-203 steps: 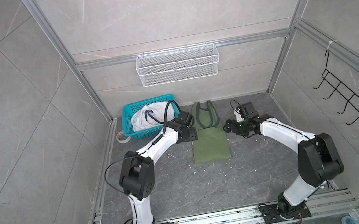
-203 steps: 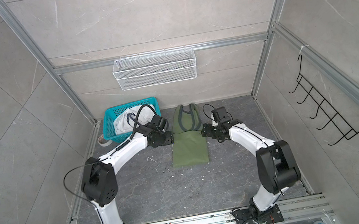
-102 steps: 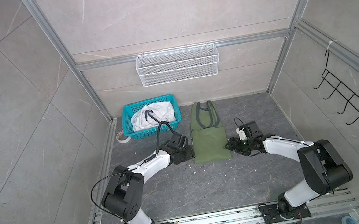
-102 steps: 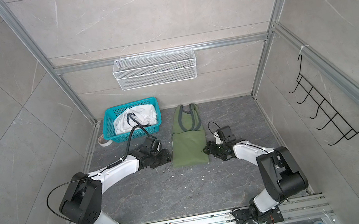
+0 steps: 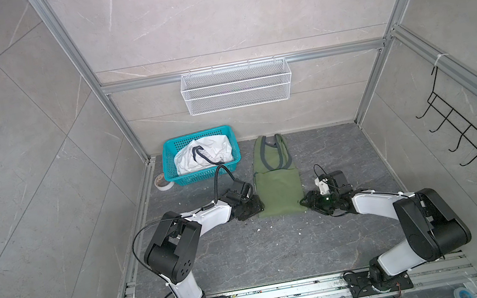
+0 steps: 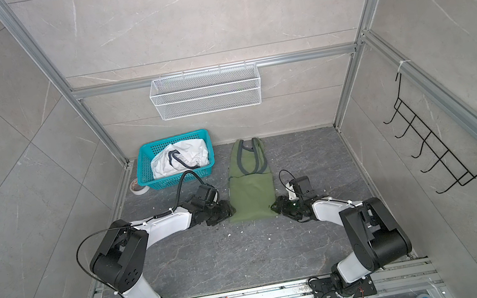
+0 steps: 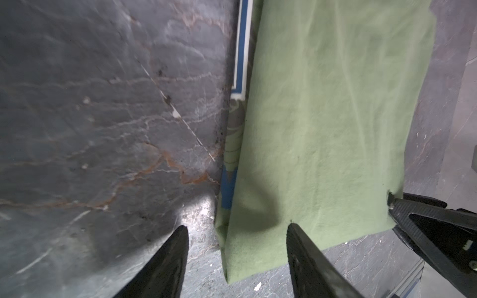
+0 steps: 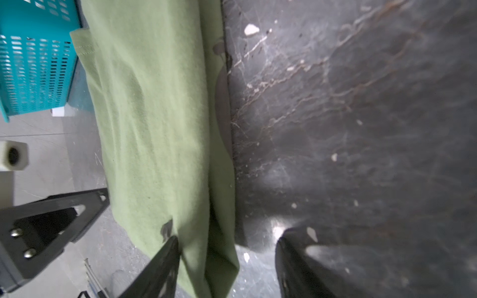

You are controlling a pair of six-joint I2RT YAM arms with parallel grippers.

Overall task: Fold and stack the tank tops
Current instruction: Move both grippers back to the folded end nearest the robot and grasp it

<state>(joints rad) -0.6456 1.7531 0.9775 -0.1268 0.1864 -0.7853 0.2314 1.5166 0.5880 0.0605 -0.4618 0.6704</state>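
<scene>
Dark grey marbled table (image 5: 248, 253) sits between pale tiled walls. The left claw (image 7: 237, 227) and right claw (image 8: 227, 240) have their fingers apart, each astride a near corner of the folded olive tank top (image 5: 277, 192), seemingly not yet pinching it. Only the left wrist view shows the blue-and-cream print (image 7: 241, 51) under the fold. The white tank top (image 5: 204, 157) lies crumpled in the teal basket (image 5: 199, 176), with a tape roll (image 5: 164, 182) beside it.

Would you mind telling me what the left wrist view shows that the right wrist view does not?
Only the left wrist view shows the blue-and-cream graphic peeking from under the folded edge. Only the right wrist view shows the teal basket. Both show the olive green tank top lying folded on the grey stone surface, the left gripper and the right gripper each open astride one corner of it.
</scene>
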